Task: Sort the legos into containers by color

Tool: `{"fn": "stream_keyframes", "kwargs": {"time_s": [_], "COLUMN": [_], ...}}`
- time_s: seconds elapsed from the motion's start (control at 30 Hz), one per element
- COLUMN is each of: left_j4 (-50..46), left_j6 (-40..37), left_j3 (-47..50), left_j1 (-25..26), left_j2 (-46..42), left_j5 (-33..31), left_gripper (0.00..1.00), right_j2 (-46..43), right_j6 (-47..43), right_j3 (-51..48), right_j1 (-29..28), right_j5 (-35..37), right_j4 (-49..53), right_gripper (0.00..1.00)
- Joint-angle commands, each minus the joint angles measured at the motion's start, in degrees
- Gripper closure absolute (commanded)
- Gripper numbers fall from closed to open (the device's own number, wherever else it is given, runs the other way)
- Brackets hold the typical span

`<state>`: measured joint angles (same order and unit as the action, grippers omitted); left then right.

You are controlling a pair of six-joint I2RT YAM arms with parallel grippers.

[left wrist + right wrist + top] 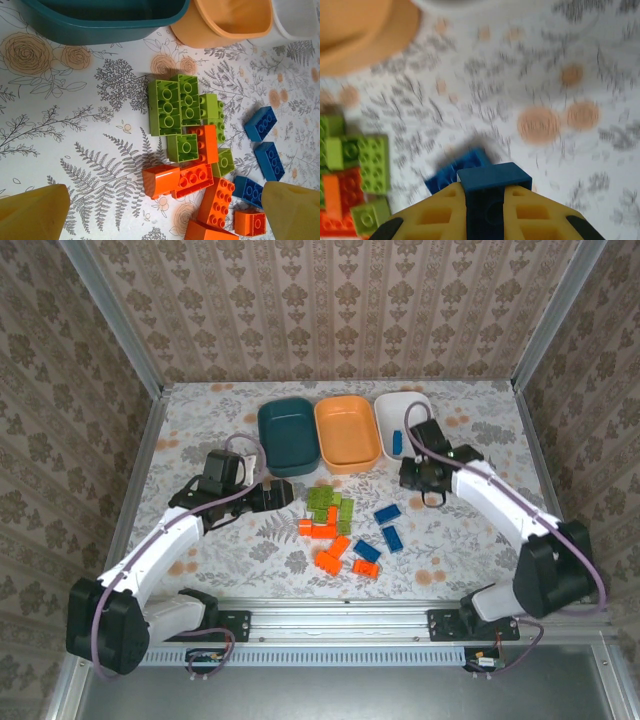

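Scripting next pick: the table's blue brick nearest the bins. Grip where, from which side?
Take the blue brick by its two long side walls, straight down from above, wrist turned to its diagonal lie. It sits flat, studs down, bare table on every side, tightest toward the next blue brick. The left gripper is open; the right gripper holds another blue brick.

No legible text, labels, brands or numbers on anything.
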<state>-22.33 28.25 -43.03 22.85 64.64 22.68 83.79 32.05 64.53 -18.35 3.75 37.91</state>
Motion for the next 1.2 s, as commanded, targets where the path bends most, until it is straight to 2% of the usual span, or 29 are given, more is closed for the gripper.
{"fn": "stream_keyframes", "kwargs": {"time_s": [0.0, 0.33, 0.57, 0.7, 0.9, 1.0, 1.17], "left_j4": [-0.7, -3.1, -5.2, -4.7, -3.9, -3.5, -2.0], "left_j6": [-2.0, -1.8, -2.7, -2.4, -1.1, -0.3, 1.2], "left_j3": [0.5, 1.2, 0.1, -0.1, -0.5, -0.3, 0.5], "left_j1": [0.2, 0.1, -0.4, -0.5, -0.5, -0.5, -0.5], "left_j2": [0.9, -2.9, -4.5, -4.0, -3.8, -4.4, -5.5], "left_j5": [0.5, 0.4, -0.4, -0.2, 0.7, 0.7, 1.2], "left_gripper": [0.00, 0.00, 0.00, 0.00, 0.00, 0.00, 0.00], "right_j2": [7.8, 32.9, 39.8, 38.2, 31.4, 24.4, 11.9], "right_j6": [-3.6, -6.7, -8.5, -9.2, -8.9, -8.0, -9.2], "right_j3": [8.5, 30.8, 36.2, 35.9, 33.6, 28.6, 17.6], "right_j1": [2.0, 7.5, 9.5, 9.8, 9.8, 8.8, 3.6], "right_j5": [0.7, -0.7, -0.3, 0.2, -1.9, -2.6, -3.5], "right_j4": [-0.4, 0.9, 2.5, 2.0, 1.4, 1.0, 3.9], "right_gripper": [0.81, 0.77, 0.65, 0.49, 0.46, 0.46, 0.43]}}
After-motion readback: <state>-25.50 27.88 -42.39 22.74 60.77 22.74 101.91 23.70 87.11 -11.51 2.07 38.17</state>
